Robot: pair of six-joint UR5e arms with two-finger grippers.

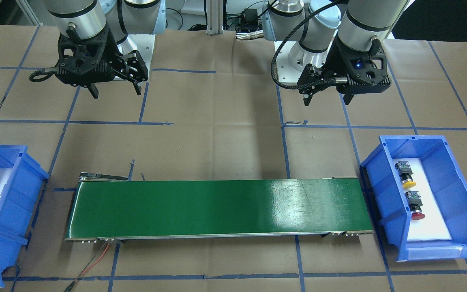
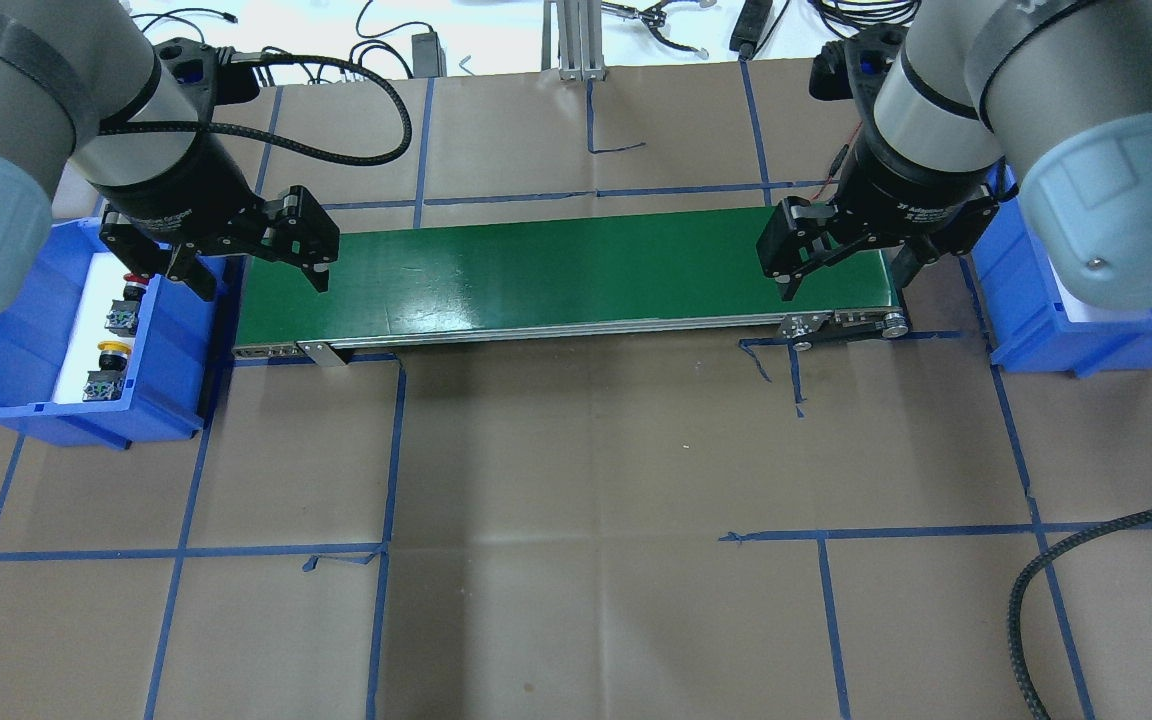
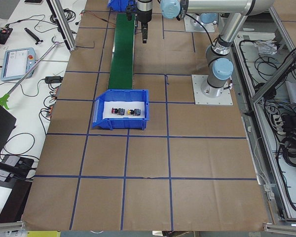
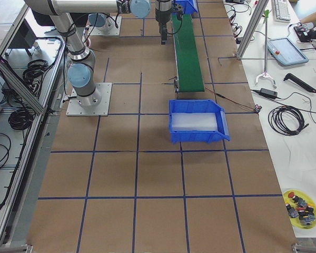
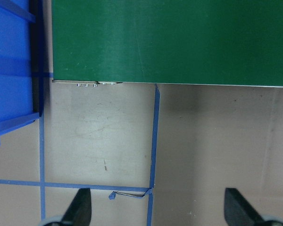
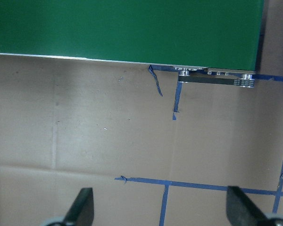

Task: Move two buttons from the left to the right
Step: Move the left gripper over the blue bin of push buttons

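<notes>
Left gripper (image 1: 328, 99) splayed, empty, upper right of front view; yellow button (image 1: 405, 174) and red button (image 1: 415, 206) lower right in bin (image 1: 462, 194), caps down-frame; right gripper (image 1: 116, 92) far off.

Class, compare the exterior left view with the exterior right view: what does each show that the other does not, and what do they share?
Only the exterior left view shows the yellow-capped button and the red-capped button, lying in a blue bin. Only the exterior right view shows inside the other blue bin, which holds just a white liner, and a yellow dish of small parts off to one side. Both show the green conveyor belt and the taped brown table.
</notes>
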